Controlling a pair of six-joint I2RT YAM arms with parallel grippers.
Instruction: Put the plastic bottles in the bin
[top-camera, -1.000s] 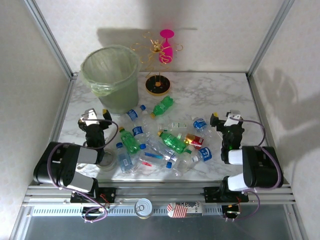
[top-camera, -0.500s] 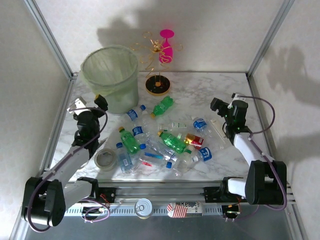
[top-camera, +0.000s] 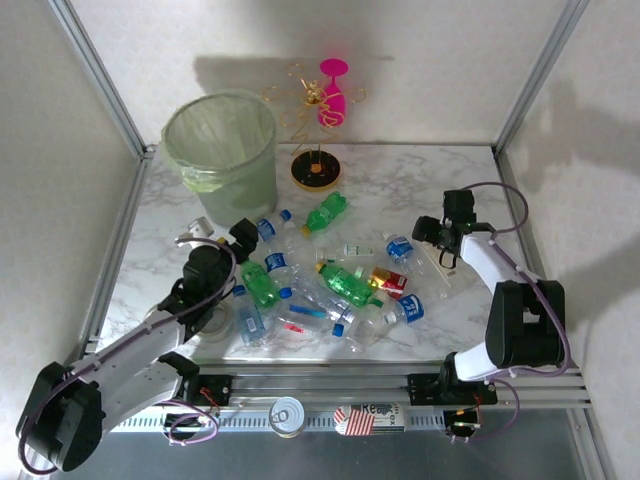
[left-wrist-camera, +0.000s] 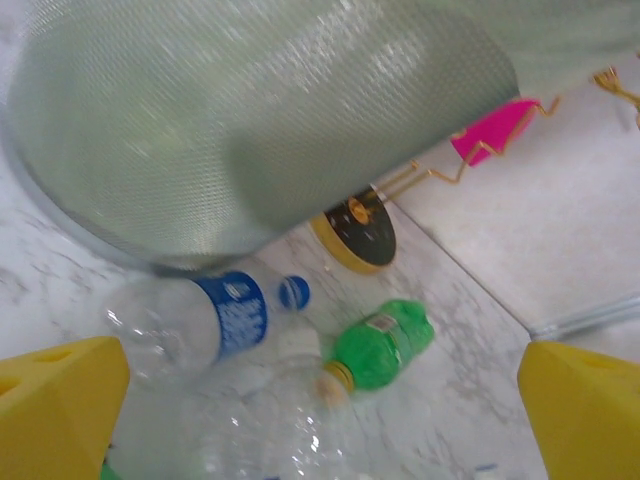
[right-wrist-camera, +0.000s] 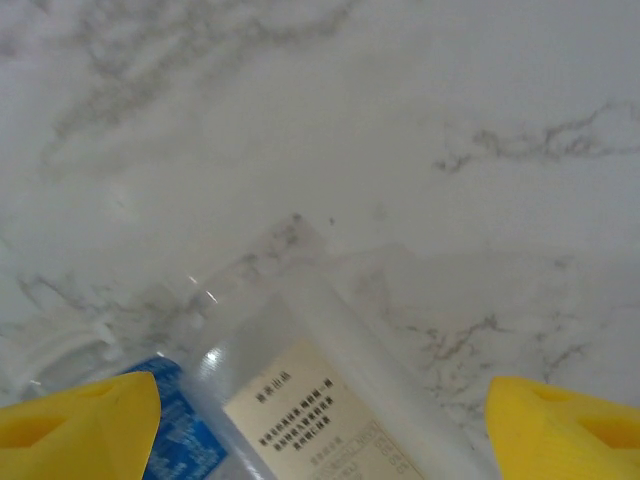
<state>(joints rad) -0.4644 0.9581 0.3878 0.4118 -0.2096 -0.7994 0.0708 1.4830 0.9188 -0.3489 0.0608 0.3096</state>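
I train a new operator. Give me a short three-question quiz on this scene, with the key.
1. True or false: the bin stands at the far left corner of the table.
2. What lies between the fingertips of the right gripper? A) a clear bottle with a pale label B) a tape roll C) a tin can
3. Fill in: the goblet at the back wall is ____.
Key: 1 true; 2 A; 3 pink.

White walls (top-camera: 450, 60), marble tabletop (top-camera: 400, 180), alu frame posts (top-camera: 100, 75)
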